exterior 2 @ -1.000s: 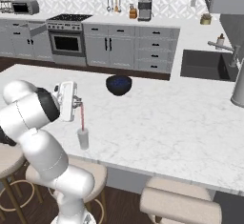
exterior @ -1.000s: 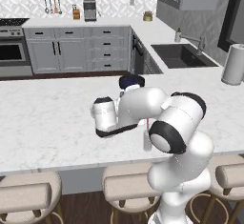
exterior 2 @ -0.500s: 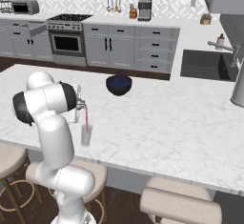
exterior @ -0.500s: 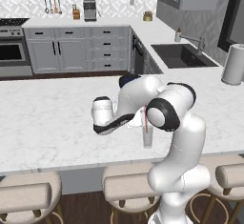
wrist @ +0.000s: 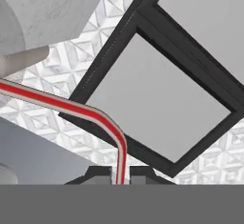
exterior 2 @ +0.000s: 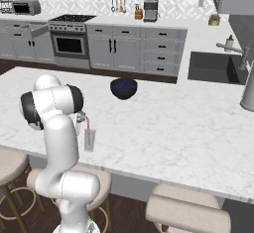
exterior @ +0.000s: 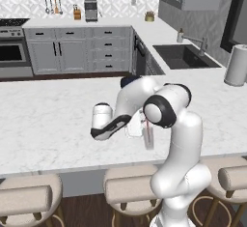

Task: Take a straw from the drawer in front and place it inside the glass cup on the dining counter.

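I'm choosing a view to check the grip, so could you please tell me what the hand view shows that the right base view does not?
Hand view alone: the end effector with its dark tips closed on the straw, which bends just past them, against a dark-framed window.

Right base view alone: the glass cup standing on the dining counter, the straw's lower end in it, the dark-blue bowl behind, and the white arm in front.

Both: the red straw and patterned wall tiles.
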